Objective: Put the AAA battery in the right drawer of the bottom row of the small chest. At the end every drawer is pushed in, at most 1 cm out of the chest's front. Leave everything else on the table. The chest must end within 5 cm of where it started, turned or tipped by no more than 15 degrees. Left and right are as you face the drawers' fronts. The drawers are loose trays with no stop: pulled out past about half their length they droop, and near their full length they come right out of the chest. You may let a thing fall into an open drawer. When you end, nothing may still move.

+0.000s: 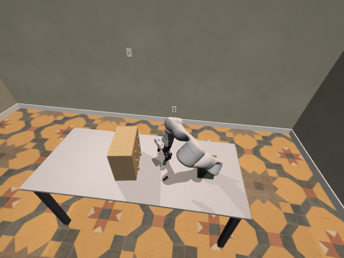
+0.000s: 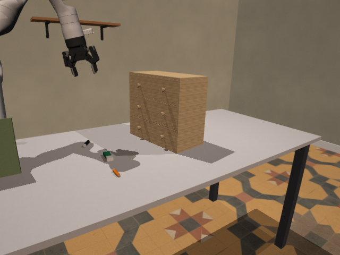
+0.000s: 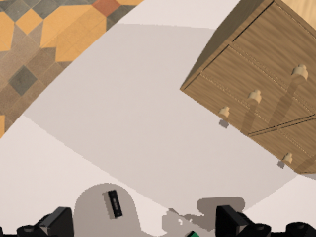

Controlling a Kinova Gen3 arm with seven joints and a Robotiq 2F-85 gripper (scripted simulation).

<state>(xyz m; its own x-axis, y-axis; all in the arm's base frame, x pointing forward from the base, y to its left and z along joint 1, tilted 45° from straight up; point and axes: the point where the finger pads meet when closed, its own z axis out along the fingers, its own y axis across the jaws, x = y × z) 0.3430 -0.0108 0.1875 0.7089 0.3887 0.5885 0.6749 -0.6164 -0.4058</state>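
Note:
The small wooden chest (image 2: 167,109) stands on the white table with all its drawers pushed in. It also shows in the top view (image 1: 124,152) and in the wrist view (image 3: 264,86). The bottom row's right drawer has its knob (image 2: 162,136) low on the front. A small black cylinder with a pale end (image 2: 85,143), which looks like the AAA battery, lies on the table in front of the chest. It also shows in the top view (image 1: 165,178) and in the wrist view (image 3: 115,203). My gripper (image 2: 84,72) is open and empty, high above the table and the small items.
A green and white block (image 2: 108,155) and a small orange stick (image 2: 116,172) lie near the battery. The arm's green base block (image 2: 8,148) stands at the left. A wall shelf hangs behind the arm.

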